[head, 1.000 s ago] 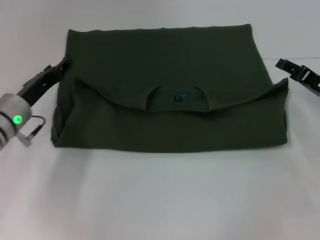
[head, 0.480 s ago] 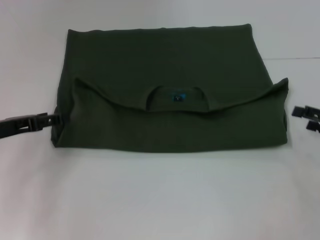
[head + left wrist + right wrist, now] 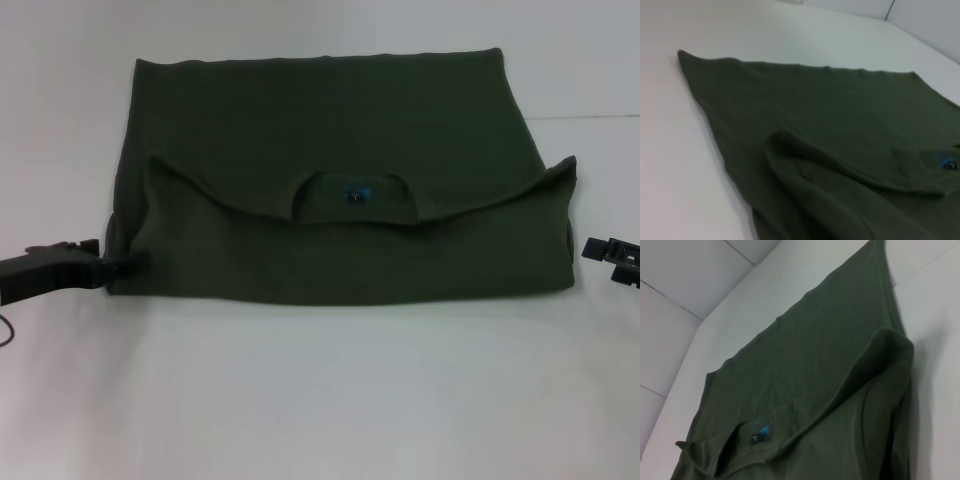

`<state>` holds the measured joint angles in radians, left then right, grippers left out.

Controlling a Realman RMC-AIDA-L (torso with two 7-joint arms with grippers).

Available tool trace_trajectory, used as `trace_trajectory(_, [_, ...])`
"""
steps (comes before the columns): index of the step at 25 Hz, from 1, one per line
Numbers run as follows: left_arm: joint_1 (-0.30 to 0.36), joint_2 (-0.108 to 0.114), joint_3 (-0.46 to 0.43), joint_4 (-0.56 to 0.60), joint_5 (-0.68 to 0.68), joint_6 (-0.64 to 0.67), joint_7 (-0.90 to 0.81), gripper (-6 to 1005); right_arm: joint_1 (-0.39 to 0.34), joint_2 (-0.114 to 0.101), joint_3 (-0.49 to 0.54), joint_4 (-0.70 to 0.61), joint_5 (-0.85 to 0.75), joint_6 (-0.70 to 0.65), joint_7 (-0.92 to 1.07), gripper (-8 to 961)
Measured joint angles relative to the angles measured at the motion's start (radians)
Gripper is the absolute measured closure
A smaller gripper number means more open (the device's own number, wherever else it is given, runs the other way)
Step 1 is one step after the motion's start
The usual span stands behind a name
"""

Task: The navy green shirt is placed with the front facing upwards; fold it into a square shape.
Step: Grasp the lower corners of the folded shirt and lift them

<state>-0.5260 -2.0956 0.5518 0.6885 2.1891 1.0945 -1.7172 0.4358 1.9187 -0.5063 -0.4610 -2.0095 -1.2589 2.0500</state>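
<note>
A large dark olive-green cotton T-shirt lies flat toward the far edge of a plain white desk. It is folded into a wide rectangle, its top part turned down over the body, so the plain back shows. The round ribbed collar sits at the centre (a small blue-marked neck label shows inside it). The left gripper, black, touches the shirt's near left corner; its jaws are apart. The right gripper rests just beside the shirt's right edge, its jaws also apart.
</note>
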Motion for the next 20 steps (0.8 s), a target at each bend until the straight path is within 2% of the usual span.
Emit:
trace_trajectory(8, [-0.038, -0.015, 0.009, -0.058, -0.002, -0.069, 0.023, 125, 0.003, 0.006, -0.001, -0.001, -0.001, 0.002, -0.003, 11])
trace_trajectory(11, [-0.046, -0.023, 0.041, -0.071, 0.000, -0.103, 0.029, 125, 0.005, 0.009, -0.006, -0.001, -0.001, 0.005, -0.005, 12])
trace_trajectory(17, [-0.043, -0.025, 0.054, -0.072, -0.006, -0.088, 0.019, 125, 0.010, 0.011, -0.009, -0.001, -0.002, 0.008, -0.007, 12])
trace_trajectory(20, [-0.041, -0.024, 0.054, -0.070, 0.000, -0.077, 0.016, 161, 0.009, 0.011, -0.009, -0.001, -0.002, 0.009, -0.007, 13])
